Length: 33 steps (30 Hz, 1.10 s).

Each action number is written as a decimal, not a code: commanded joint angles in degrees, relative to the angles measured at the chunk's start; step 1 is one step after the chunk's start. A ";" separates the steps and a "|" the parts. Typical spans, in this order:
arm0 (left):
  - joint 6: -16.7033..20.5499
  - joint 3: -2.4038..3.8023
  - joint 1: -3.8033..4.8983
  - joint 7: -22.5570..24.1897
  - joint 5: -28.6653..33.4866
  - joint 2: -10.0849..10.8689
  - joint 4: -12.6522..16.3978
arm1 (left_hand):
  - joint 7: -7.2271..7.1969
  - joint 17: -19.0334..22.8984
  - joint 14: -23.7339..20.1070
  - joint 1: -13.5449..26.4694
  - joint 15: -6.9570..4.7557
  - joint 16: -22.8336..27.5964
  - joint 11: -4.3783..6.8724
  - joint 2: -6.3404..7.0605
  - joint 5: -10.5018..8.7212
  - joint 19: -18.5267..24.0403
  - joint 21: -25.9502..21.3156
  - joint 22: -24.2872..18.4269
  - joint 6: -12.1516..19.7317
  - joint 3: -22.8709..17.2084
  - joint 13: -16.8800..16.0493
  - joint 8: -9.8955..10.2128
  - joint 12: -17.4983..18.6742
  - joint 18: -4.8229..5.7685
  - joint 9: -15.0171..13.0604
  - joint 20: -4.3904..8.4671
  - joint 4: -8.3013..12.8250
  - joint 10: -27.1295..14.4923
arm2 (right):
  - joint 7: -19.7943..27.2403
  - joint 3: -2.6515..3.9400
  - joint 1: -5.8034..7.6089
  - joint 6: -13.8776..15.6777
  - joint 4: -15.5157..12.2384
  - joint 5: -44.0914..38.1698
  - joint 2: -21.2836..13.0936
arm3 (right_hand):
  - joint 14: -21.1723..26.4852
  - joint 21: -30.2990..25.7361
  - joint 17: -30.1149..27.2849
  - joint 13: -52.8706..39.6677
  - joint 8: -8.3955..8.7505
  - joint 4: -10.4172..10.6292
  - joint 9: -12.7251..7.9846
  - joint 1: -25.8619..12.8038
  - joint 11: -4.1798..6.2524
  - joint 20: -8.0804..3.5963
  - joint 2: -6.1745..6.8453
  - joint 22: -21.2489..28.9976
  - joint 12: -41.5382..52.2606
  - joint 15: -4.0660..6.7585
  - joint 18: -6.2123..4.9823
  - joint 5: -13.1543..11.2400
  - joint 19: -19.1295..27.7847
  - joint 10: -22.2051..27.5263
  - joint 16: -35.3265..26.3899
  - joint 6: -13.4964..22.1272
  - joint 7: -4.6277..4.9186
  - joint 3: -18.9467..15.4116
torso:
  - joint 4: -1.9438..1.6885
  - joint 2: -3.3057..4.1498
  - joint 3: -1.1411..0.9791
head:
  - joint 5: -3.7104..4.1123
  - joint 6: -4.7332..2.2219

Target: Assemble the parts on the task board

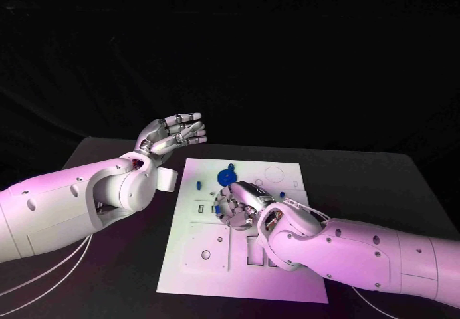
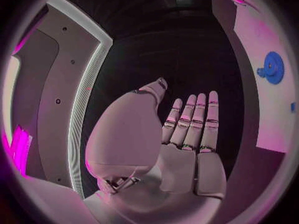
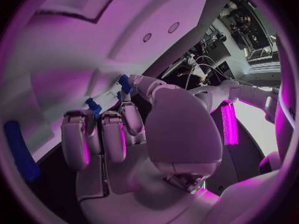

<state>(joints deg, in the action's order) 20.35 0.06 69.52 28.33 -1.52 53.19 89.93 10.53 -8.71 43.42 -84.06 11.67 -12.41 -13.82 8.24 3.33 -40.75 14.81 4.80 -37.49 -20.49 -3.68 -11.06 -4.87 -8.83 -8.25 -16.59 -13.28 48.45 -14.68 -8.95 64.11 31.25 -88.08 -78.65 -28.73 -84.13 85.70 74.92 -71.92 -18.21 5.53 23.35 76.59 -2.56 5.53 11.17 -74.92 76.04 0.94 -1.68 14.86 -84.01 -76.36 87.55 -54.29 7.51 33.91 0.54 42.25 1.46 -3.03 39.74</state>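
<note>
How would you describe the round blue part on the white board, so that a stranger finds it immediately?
Start from the white task board in the middle of the black table. Go to its far end, beyond the right hand that is held over the board. The blue disc lies there; it is round and clearly larger than the other small blue pieces nearby.

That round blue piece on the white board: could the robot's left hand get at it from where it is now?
Probably yes: the left hand is open, raised beside the board, and nothing lies between it and the blue piece.
</note>
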 commanded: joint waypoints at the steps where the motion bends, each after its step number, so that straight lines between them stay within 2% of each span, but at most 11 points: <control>1: -0.93 0.04 0.05 0.22 0.19 0.00 0.22 | 5.96 0.06 0.23 0.42 0.03 0.26 0.11 -0.06 -0.25 -0.38 -0.30 -0.06 -0.34 -0.33 -0.01 0.17 0.39 -0.65 0.06 -0.03 0.10 0.36 | -0.88 -0.01 -0.15 -1.26 0.23 -1.95 0.18 | -4.35 -0.15 8.51 0.05 -0.30 -0.40 1.07 -0.35 -0.16 -0.57 -0.13 -12.48 -0.29 0.29 0.45 0.12 -3.19 -0.17 -0.03 -0.37 -0.07 0.02 | 0.01 0.04 0.00 | 0.05 0.15; 22: -0.99 0.04 0.05 0.10 0.19 0.27 0.42 | 5.93 0.11 0.11 0.60 0.05 0.42 0.13 0.05 -0.25 -0.41 -0.37 -0.15 -0.39 -0.33 -0.02 0.20 0.47 -0.62 0.06 -0.03 0.10 0.49 | -2.13 0.00 -0.23 -0.46 1.02 -3.60 0.23 | -4.34 -0.10 8.45 0.08 -0.48 -0.68 1.12 -0.65 -0.12 -0.60 0.35 -12.52 -0.34 0.33 0.46 0.12 -3.24 -0.13 -0.07 -0.23 -0.10 -0.06 | 0.01 -0.03 -0.01 | 0.02 0.52; 33: -1.01 0.04 0.05 0.02 0.19 0.34 0.44 | 5.93 0.13 0.06 0.66 0.07 0.50 0.12 0.08 -0.24 -0.41 -0.40 -0.21 -0.39 -0.34 -0.01 0.23 0.53 -0.61 0.07 -0.03 0.12 0.51 | -2.62 0.00 -0.23 -0.70 1.04 -4.00 0.30 | -4.34 -0.08 8.44 0.12 -0.66 -1.09 1.12 -1.06 -0.13 -0.62 1.18 -12.55 -0.40 0.34 0.47 0.13 -3.27 -0.07 -0.09 0.04 -0.08 -0.16 | -0.01 -0.05 0.01 | 0.11 0.64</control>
<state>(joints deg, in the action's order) 20.30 0.06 69.52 28.14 -1.47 53.58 90.20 10.53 -8.66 43.42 -84.06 11.68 -12.19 -13.62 8.23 3.33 -40.75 14.58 4.64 -37.49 -20.49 -3.68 -11.06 -4.61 -8.83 -8.25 -16.59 -13.28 48.65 -16.39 -8.87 64.00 31.23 -87.11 -81.63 -28.45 -84.13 85.70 74.91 -71.86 -18.78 4.72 24.40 75.67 -2.56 5.12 12.10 -74.91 75.82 0.94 -1.69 14.83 -84.01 -76.36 87.54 -54.17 7.38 33.78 0.54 42.19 1.46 -2.92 40.36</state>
